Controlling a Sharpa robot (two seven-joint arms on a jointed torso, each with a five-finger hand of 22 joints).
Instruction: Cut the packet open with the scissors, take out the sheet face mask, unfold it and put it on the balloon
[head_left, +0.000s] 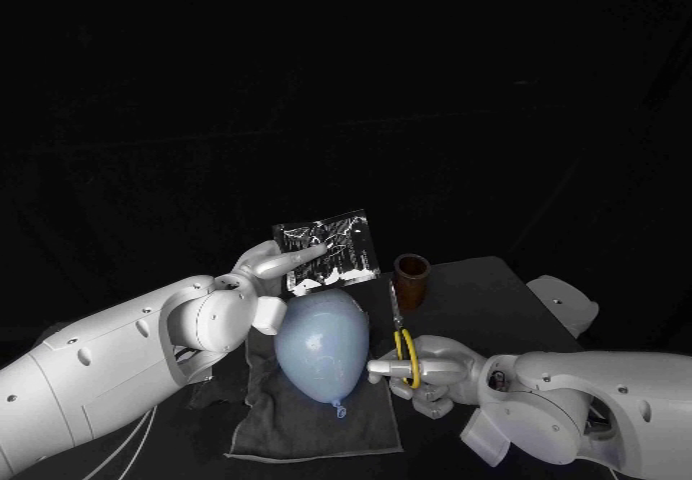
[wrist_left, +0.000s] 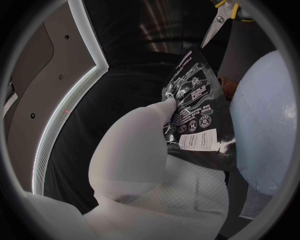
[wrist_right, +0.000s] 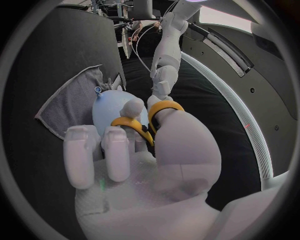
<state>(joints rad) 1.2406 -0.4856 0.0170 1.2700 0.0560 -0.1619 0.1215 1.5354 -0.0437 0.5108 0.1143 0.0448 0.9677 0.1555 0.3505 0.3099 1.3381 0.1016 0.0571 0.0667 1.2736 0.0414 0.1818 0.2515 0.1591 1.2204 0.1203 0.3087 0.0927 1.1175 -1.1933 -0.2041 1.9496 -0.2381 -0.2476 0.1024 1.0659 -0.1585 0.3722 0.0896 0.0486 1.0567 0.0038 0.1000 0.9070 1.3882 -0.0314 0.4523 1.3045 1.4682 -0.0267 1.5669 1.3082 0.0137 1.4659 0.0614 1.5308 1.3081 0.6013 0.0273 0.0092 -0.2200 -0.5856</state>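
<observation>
scissors with yellow handles are clamped in the right robot hand, blades pointing away, beside the pale blue balloon lying on a grey cloth on the counter. past the balloon, the left robot hand pinches the black packet upright in the air; a brown cup stands near the blade tips.

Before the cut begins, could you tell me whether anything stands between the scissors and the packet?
Nothing visible does. The scissors in the right hand point toward the packet, which the left hand holds; the brown cylinder stands off to the side of that line.
</observation>
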